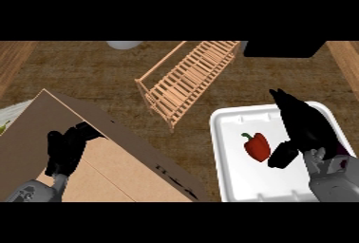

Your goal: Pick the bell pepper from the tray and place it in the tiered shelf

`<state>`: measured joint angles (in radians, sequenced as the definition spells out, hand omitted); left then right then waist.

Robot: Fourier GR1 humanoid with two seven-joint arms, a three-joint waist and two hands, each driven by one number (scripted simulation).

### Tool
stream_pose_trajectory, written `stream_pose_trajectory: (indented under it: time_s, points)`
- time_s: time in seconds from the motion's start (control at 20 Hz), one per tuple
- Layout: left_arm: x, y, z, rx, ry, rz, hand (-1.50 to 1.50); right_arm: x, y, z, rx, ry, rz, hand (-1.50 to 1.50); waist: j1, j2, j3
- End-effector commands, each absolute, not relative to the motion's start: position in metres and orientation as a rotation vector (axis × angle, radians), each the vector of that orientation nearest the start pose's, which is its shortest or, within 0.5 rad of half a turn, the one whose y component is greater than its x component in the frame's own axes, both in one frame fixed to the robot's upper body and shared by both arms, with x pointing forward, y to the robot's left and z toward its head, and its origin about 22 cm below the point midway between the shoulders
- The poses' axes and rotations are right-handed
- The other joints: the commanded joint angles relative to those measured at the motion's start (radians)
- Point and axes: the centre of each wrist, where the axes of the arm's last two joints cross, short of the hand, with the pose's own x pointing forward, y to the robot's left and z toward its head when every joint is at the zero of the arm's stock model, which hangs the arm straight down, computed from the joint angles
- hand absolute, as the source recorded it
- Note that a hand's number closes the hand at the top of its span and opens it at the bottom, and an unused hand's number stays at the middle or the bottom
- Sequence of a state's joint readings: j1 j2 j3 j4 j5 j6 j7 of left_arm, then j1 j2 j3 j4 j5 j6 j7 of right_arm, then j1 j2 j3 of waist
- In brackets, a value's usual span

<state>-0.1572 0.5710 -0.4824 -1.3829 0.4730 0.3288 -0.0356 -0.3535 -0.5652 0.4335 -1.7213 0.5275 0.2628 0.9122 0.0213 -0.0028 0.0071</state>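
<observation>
Red bell pepper (257, 146), green stem up-left, lying inside white tray (231, 123). Wooden tiered shelf (188, 76) tilted on table, well apart.

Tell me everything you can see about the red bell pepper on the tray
The bell pepper is red and glossy, with a short green stem at its upper left end. It lies on its side on the floor of the white tray, roughly in the tray's middle, stem pointing toward the far left. It looks whole and unmarked. The right hand hovers just to its right with the thumb close to the pepper's lower side; whether the thumb touches it cannot be told. A purple eggplant is also in the tray, mostly hidden behind the right hand.
</observation>
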Motion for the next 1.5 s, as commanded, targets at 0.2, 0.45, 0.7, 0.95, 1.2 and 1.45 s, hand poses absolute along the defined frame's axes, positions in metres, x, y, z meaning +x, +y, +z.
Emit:
stream_pose_trajectory:
  time_s: [0.2,0.45,0.7,0.95,1.2,1.45]
  points:
    - [0.241,0.247,-0.029,0.087,-1.317,-0.287,0.0,0.29,-0.146,0.092,-0.918,-0.732,1.066,-1.5,-0.015,0.005,-0.008]
    - [0.252,0.271,-0.015,0.114,-1.329,-0.28,0.0,0.295,-0.154,0.07,-0.932,-0.657,1.057,-1.5,-0.021,0.004,-0.007]
    - [0.244,0.27,-0.038,0.124,-1.299,-0.275,0.0,0.279,-0.131,0.068,-1.021,-0.666,1.054,-1.5,-0.033,0.003,-0.008]
    - [0.245,0.256,-0.034,0.107,-1.307,-0.268,0.0,0.288,-0.132,0.062,-1.059,-0.642,1.064,-1.5,-0.024,0.004,-0.008]
    - [0.241,0.292,-0.022,0.121,-1.312,-0.291,0.0,0.287,-0.149,0.057,-1.07,-0.612,1.078,-1.5,-0.021,0.002,-0.008]
    - [0.235,0.268,-0.029,0.095,-1.314,-0.268,0.0,0.29,-0.15,0.053,-1.063,-0.604,1.084,-1.5,-0.022,0.002,-0.007]
